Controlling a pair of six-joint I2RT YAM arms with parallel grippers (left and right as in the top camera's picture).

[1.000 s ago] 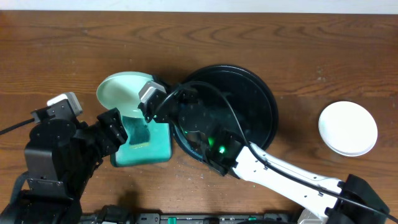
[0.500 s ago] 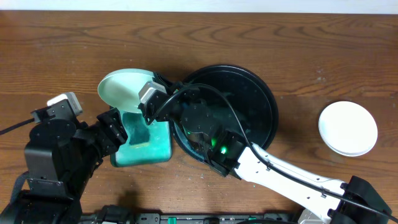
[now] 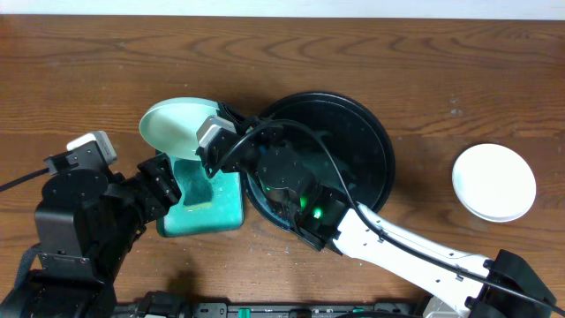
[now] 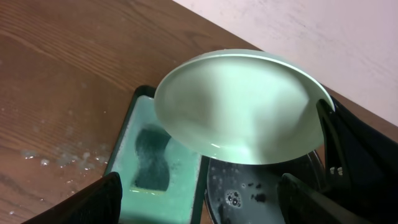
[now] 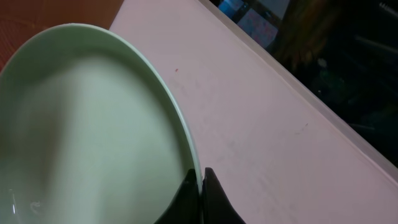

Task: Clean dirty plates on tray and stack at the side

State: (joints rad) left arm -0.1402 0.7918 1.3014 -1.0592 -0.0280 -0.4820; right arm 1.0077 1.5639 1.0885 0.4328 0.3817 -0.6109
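Note:
My right gripper (image 3: 217, 134) is shut on the rim of a pale mint plate (image 3: 175, 127) and holds it tilted in the air over the far end of the teal-green tray. The plate fills the right wrist view (image 5: 87, 130), pinched at its rim by the fingers (image 5: 200, 186), and shows in the left wrist view (image 4: 239, 106). The large black tray (image 3: 353, 150) lies at centre, wet with specks (image 4: 249, 193). A stack of white plates (image 3: 493, 182) sits at the right. My left gripper (image 4: 199, 199) is open and empty, beside the plate, over the teal-green tray's left edge.
The rectangular teal-green tray (image 3: 221, 208) with a dark sponge (image 4: 151, 158) lies left of the black tray. Water drops (image 4: 56, 158) speckle the wood on its left. My right arm (image 3: 397, 247) crosses the table's front right.
The plate and my right gripper have barely moved. My left arm has not moved.

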